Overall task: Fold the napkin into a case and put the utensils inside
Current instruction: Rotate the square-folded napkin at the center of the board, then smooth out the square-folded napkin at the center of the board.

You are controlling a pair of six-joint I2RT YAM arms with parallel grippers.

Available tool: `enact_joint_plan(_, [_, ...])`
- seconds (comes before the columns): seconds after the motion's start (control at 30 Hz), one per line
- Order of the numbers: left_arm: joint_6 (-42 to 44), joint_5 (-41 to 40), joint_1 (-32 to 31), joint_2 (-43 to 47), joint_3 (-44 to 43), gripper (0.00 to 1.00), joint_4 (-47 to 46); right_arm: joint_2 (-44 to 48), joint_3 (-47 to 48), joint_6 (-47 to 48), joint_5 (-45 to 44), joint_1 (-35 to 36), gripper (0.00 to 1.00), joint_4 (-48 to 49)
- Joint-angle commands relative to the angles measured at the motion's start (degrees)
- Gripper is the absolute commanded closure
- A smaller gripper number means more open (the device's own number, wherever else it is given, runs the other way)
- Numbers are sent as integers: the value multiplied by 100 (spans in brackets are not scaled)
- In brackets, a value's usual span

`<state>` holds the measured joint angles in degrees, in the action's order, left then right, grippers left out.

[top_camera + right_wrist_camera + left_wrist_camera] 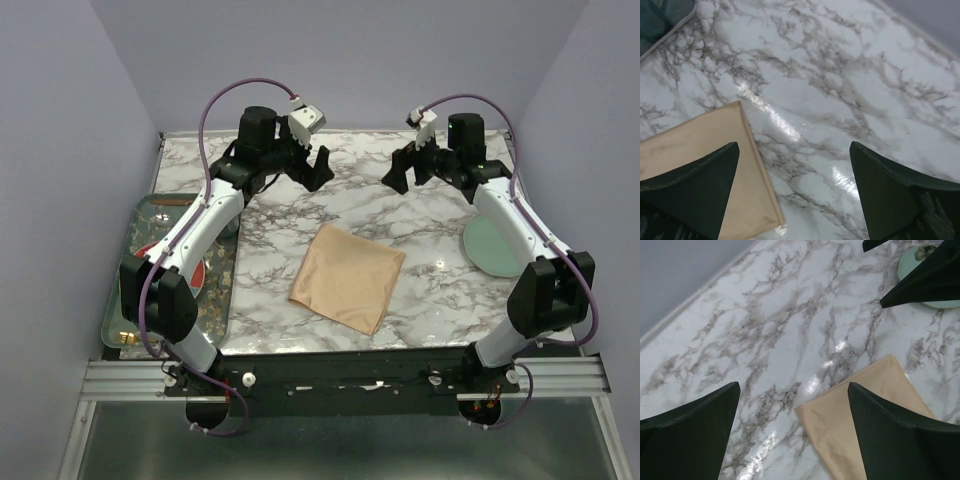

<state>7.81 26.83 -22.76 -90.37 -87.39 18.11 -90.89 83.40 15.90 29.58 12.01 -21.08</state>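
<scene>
The peach-orange napkin (348, 277) lies flat as a folded square on the marble table, near the front middle. It also shows in the left wrist view (865, 415) and the right wrist view (700, 150). My left gripper (318, 168) is open and empty, raised over the back of the table, left of centre. My right gripper (403, 170) is open and empty, raised over the back, right of centre. Both are well behind the napkin. The gold utensils are not clearly visible; the tray's contents are mostly hidden by the left arm.
A grey patterned tray (150, 215) sits at the table's left edge under the left arm. A pale green plate (488, 245) lies at the right, partly under the right arm, also in the left wrist view (920, 265). Walls close off the back and sides.
</scene>
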Motion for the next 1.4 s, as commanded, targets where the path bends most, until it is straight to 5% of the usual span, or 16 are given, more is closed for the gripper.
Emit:
enact_joint_plan(0.0, [-1510, 1103, 9, -262, 107, 1, 352, 334, -559, -1850, 1014, 12, 0, 322])
enact_joint_plan(0.17, [-1564, 1045, 9, -393, 566, 1, 70, -260, -44, -3160, 890, -84, 0, -368])
enact_joint_plan(0.37, [-651, 500, 9, -921, 110, 1, 474, -429, -220, -3918, 1401, -542, 0, -10])
enact_joint_plan(0.43, [-1025, 306, 79, -1210, -476, 1, 866, -403, -96, -4138, 1358, -586, 0, 60])
enact_joint_plan(0.53, [-1343, 1128, 306, -1869, -1600, 1, 1711, -491, 247, -5155, 1602, -787, 0, 51])
enact_joint_plan(0.63, [-2720, 1816, 535, -1976, -1336, 1, 658, -245, -725, -6466, 1882, -1104, 0, 751])
enact_joint_plan(0.7, [-3381, 2062, 676, -1819, -991, 1, -59, -262, -1636, -7046, 2857, -1175, 0, 2256])
enact_joint_plan(0.83, [-2786, 2622, 677, -2010, -1296, 1, 331, -455, -1486, -6110, 3316, -956, 0, 1865])
enact_joint_plan(0.97, [-3215, 3117, 633, -2213, -1105, 1, 334, -754, -2080, -5781, 4106, -639, 0, 1887])
enact_joint_plan(1.37, [-5140, 4058, 151, -2837, 284, 1, -2214, -2161, -2082, -5765, 4346, -357, 0, 2529])
